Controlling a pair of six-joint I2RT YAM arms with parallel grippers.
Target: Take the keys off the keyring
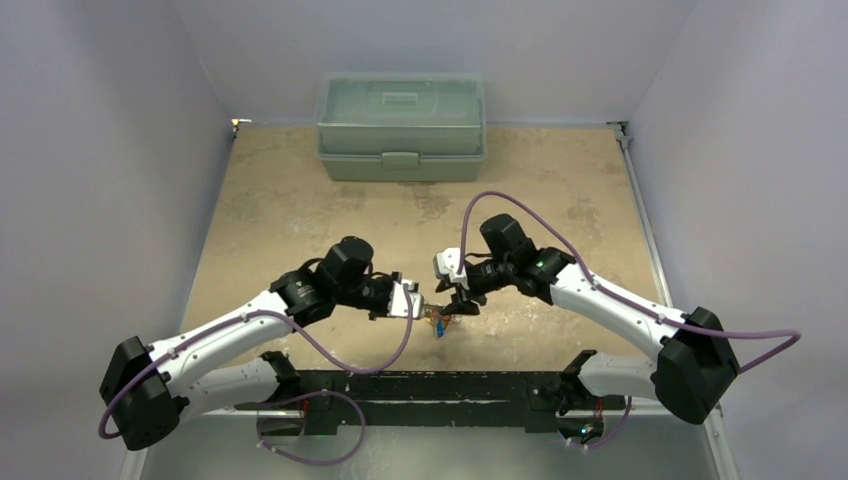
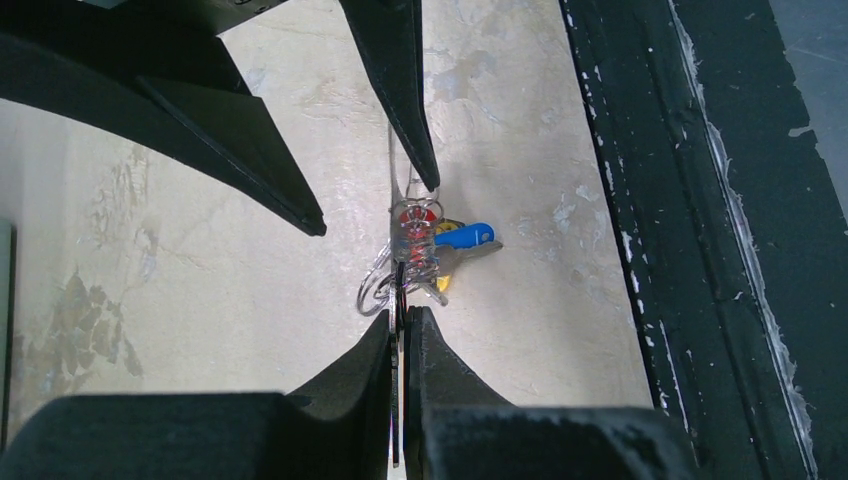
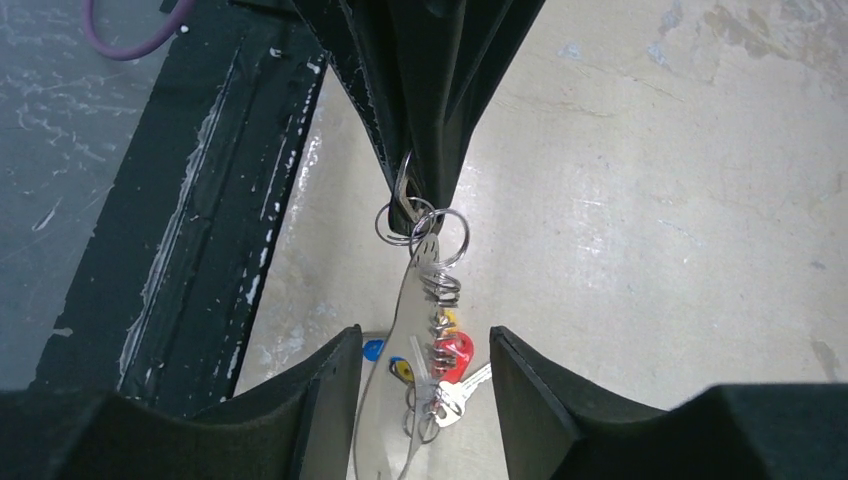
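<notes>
Left gripper (image 2: 402, 315) pinches the grey oval metal keyring (image 3: 398, 320); only our wrist views show silvery tagged keys (image 3: 455, 398) between the spread right gripper (image 3: 423, 335).

No legible text, labels, brands, numbers or signs; tags on keys (image 3: 447, 360) too small to read.

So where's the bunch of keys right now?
Top view: the keys hang front and centre, near the black rail, on the keyring pinched by the left gripper, with the open right gripper just right of them.
</notes>
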